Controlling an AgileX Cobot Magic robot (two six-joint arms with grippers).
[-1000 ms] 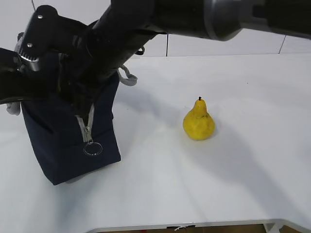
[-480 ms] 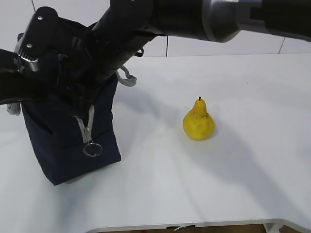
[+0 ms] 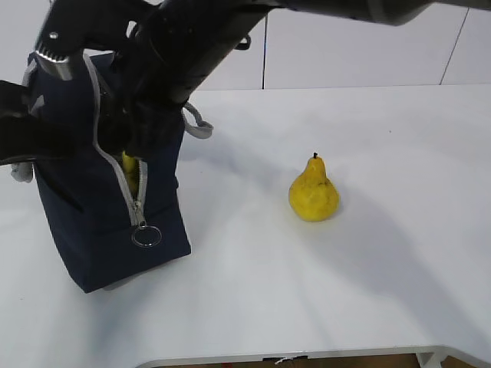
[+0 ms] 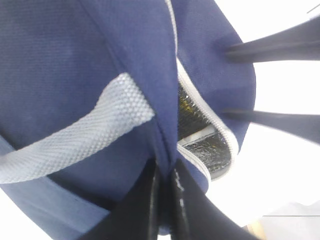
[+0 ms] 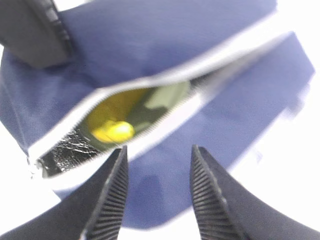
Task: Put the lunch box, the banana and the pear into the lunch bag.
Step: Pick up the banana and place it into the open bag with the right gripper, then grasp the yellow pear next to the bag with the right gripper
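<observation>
One plump yellow pear [image 3: 314, 194], upright

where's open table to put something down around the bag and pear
Bare table lies right of the pear, along the near edge, and in the gap between the pear and the lunch bag. Crowded: above the bag's open top, where the right gripper hangs open and the left gripper pinches the fabric.

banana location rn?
The banana is inside the lunch bag, at the left of the exterior view; its yellow shows through the open zipper gap, under the right gripper.
</observation>
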